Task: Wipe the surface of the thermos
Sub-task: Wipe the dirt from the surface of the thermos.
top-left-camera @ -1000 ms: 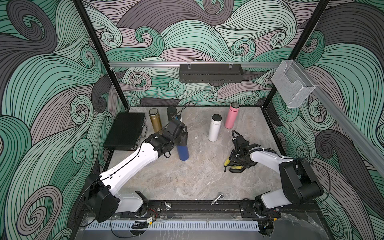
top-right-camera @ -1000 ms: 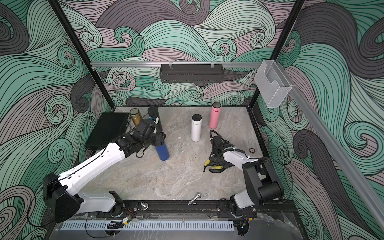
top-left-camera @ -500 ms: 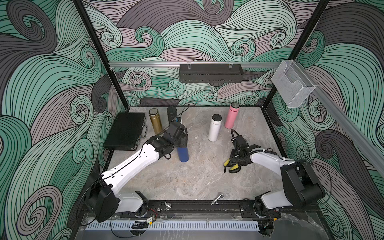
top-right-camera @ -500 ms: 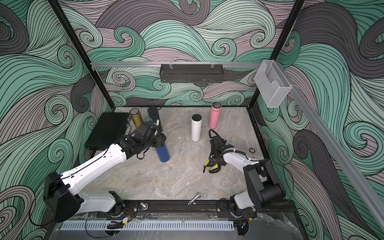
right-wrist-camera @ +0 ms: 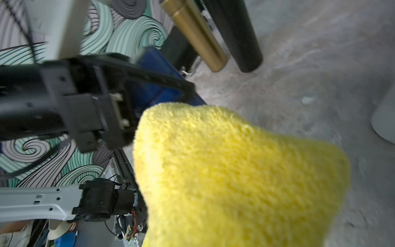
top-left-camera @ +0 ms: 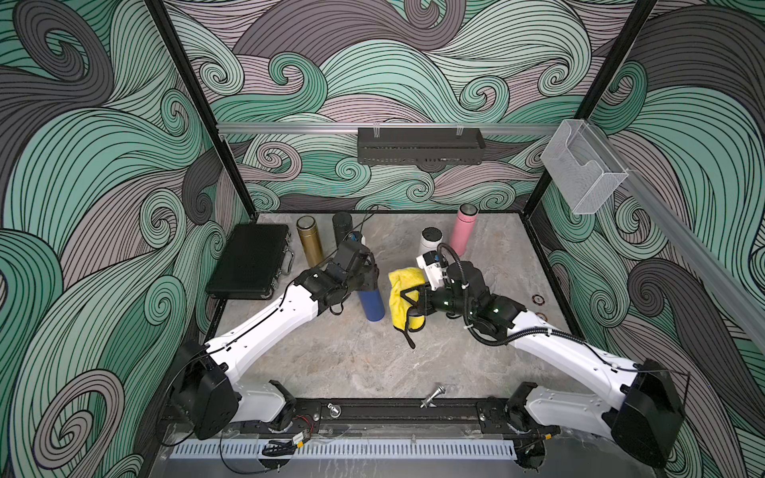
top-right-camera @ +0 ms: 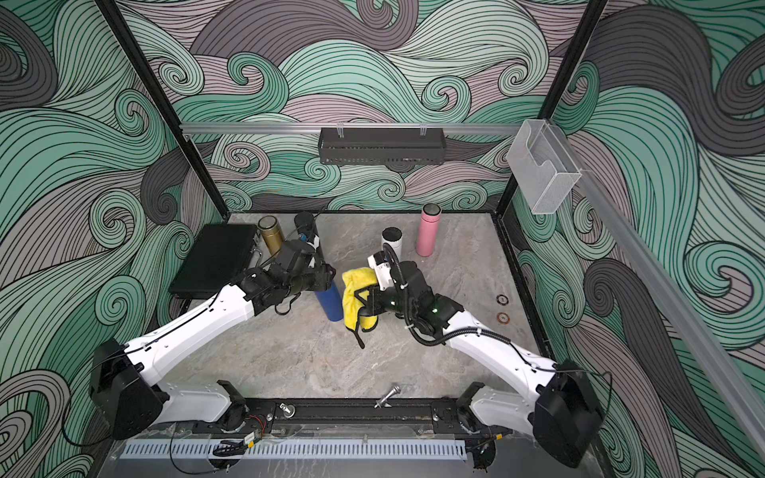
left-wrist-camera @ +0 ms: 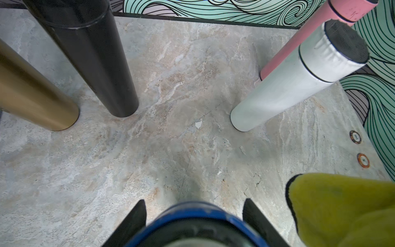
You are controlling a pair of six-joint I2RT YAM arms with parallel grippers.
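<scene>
Wiping looks about to start: left gripper (top-left-camera: pixel 369 276) clamps the blue thermos (top-left-camera: pixel 372 306) standing in the middle, right gripper (top-left-camera: pixel 410 304) pinches the cloth (top-left-camera: pixel 399 285) just right of it, which next needs pressing against its side.

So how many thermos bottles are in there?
5: gold and black beside the case, white and pink toward the back right, blue in the left pincer. None look hidden.
</scene>
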